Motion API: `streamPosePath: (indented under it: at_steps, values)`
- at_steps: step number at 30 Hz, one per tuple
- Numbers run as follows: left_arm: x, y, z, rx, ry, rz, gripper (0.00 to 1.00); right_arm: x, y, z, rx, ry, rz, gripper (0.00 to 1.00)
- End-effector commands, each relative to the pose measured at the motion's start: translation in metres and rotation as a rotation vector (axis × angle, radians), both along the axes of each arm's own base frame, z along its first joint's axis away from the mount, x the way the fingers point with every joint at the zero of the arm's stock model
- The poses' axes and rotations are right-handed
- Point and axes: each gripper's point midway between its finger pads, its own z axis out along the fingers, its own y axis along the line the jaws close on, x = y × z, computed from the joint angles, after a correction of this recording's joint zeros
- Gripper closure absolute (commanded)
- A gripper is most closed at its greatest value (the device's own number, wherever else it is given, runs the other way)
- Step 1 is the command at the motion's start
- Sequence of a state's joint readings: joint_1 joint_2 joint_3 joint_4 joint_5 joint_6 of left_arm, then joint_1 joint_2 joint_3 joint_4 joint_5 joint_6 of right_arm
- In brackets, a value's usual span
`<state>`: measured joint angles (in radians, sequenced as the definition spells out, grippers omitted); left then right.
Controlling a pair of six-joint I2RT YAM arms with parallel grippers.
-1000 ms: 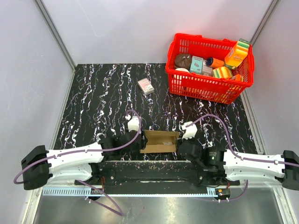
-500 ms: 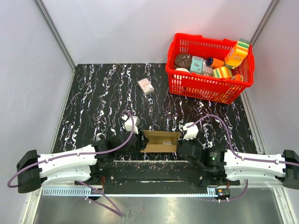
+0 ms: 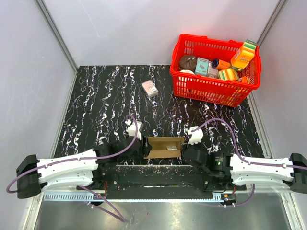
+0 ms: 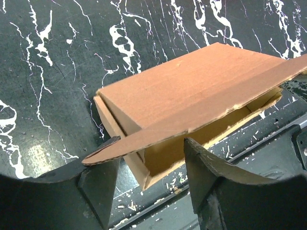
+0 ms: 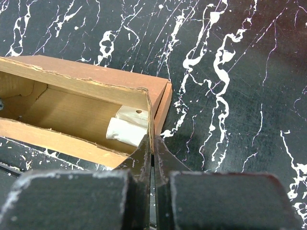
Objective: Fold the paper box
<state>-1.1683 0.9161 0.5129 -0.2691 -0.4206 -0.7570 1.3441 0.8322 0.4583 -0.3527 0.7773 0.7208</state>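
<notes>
The paper box [image 3: 164,145] is a slim brown carton lying on the black marbled table between my two grippers. In the left wrist view its open long side [image 4: 192,91] faces me. Its near corner sits between the spread fingers of my left gripper [image 4: 151,175], which is open, and a long flap juts over the left fingertip [image 4: 103,179]. My right gripper [image 5: 152,149] is shut on the thin end wall of the box [image 5: 72,112]. A white packet [image 5: 127,130] lies inside. From above, the left gripper [image 3: 143,148] and right gripper [image 3: 184,150] flank the box ends.
A red basket [image 3: 211,91] full of printed grocery packs stands at the back right. A small white-and-pink carton [image 3: 149,88] lies mid-table behind the box. The black base rail [image 3: 158,175] runs along the near edge, just in front of the box.
My left gripper has opened and drawn back a little to the left from the box's end. The right gripper keeps its grip and the box has barely shifted.
</notes>
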Motion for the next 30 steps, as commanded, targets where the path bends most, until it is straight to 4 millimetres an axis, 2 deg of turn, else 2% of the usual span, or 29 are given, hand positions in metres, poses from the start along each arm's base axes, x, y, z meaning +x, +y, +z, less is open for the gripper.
streamPosePath:
  at_steps: [1, 12, 15, 19, 22, 25, 30]
  values:
    - [-0.006, -0.007, 0.025, -0.058, -0.011, -0.041, 0.39, 0.004, 0.000, 0.017, 0.036, -0.029, -0.040, 0.98]
    - [-0.023, -0.018, 0.042, -0.135, -0.012, -0.168, 0.36, 0.003, 0.000, 0.022, 0.037, -0.039, -0.038, 0.98]
    - [-0.030, -0.025, 0.053, -0.202, -0.029, -0.226, 0.36, 0.003, 0.000, 0.022, 0.034, -0.042, -0.036, 0.98]
    - [-0.040, -0.031, 0.078, -0.307, -0.076, -0.297, 0.35, 0.002, 0.001, 0.023, 0.035, -0.045, -0.029, 0.97]
    - [-0.045, -0.032, 0.085, -0.331, -0.093, -0.339, 0.35, 0.001, 0.002, 0.023, 0.034, -0.042, -0.020, 0.96]
    - [-0.050, -0.034, 0.082, -0.327, -0.084, -0.370, 0.35, -0.001, 0.003, 0.024, 0.036, -0.044, -0.014, 0.96]
    - [-0.055, -0.034, 0.065, -0.295, -0.046, -0.387, 0.35, -0.001, 0.002, 0.024, 0.035, -0.049, -0.017, 0.96]
